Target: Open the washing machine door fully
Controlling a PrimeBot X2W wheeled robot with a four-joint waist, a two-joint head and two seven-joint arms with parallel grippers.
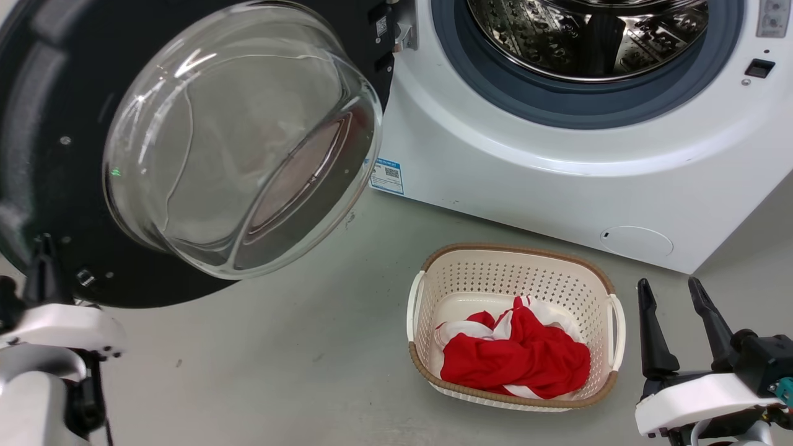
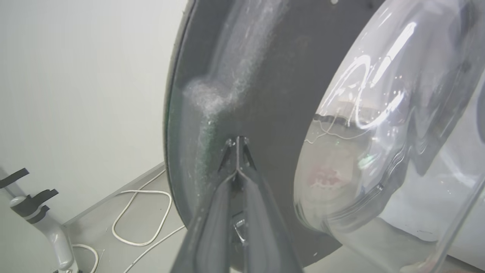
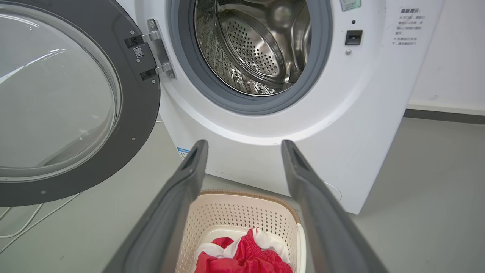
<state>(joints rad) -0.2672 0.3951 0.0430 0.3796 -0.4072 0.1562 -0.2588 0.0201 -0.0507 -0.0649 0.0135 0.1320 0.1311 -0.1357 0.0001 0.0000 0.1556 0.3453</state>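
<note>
Washer [image 1: 557, 167], white, fills the upper right of the head view, steel drum [image 1: 588, 31] exposed inside a grey gasket [image 1: 576, 108]; door [image 1: 37, 124], glossy black, hangs from a metal hinge [image 3: 157, 47] at the left of the opening and takes up the upper left of the frame, swung wide, with its inner face and clear bowl [image 1: 241, 136] toward the camera; basket [image 1: 514, 322], pale and perforated, stands at lower centre, apart from the washer, holding a red-and-white cloth [image 1: 514, 356].

Left gripper [image 2: 237, 141], lower left of the head view: fingers closed tip to tip with nothing between them, tips against the door's black ring just beside the bowl; right gripper [image 1: 670, 284], lower right: fingers spread, holding nothing, beside the basket and well apart from the door.

Step in hand, as judged: pushing the door through the last of its swing; the task looks nearly done. To do it well, keep the tips on the flat ring and off the curved glass, where they would likely slip; push along the door's arc, away from the opening; ease off when the hinge resists.

Floor [image 1: 279, 371]: smooth grey; wall [image 2: 75, 76]: plain white, at the left of the left wrist view, behind the door's outer edge; cable [image 2: 144, 216]: white, looped on the floor at lower left of that view.
</note>
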